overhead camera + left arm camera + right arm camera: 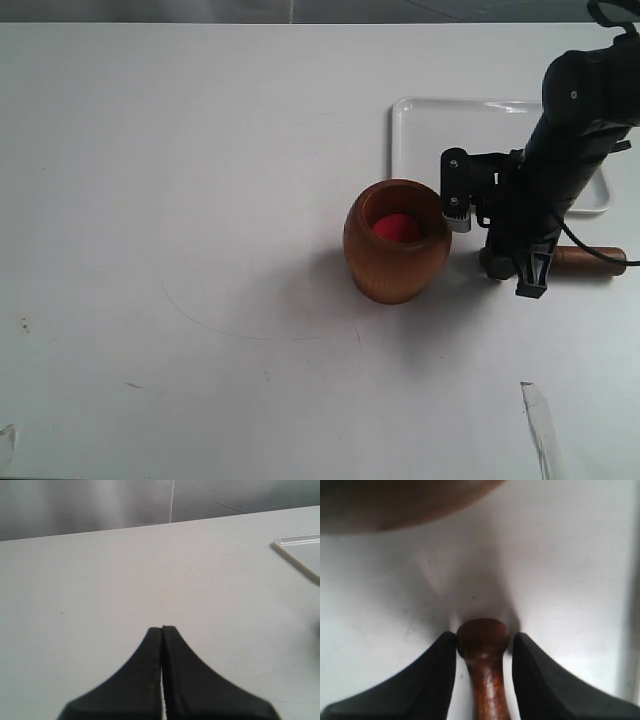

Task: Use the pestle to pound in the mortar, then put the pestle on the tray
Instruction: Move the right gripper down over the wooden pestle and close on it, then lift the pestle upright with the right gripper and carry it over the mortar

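The brown wooden mortar (396,262) stands upright mid-table with something red (398,228) inside it. Just right of it the dark-brown pestle (592,260) lies flat on the table, in front of the white tray (480,125). My right gripper (510,266) is down at the pestle's small knob end. In the right wrist view its fingers straddle the knob of the pestle (484,637): one touches it and the other stands a small gap away, so the right gripper (483,639) is open. The mortar's curved wall (395,502) looms just ahead. My left gripper (162,630) is shut and empty over bare table.
A strip of clear tape or plastic (540,425) lies near the front right edge. Faint scuff marks (22,324) dot the left of the table. A corner of the tray (302,552) shows in the left wrist view. The tray holds nothing.
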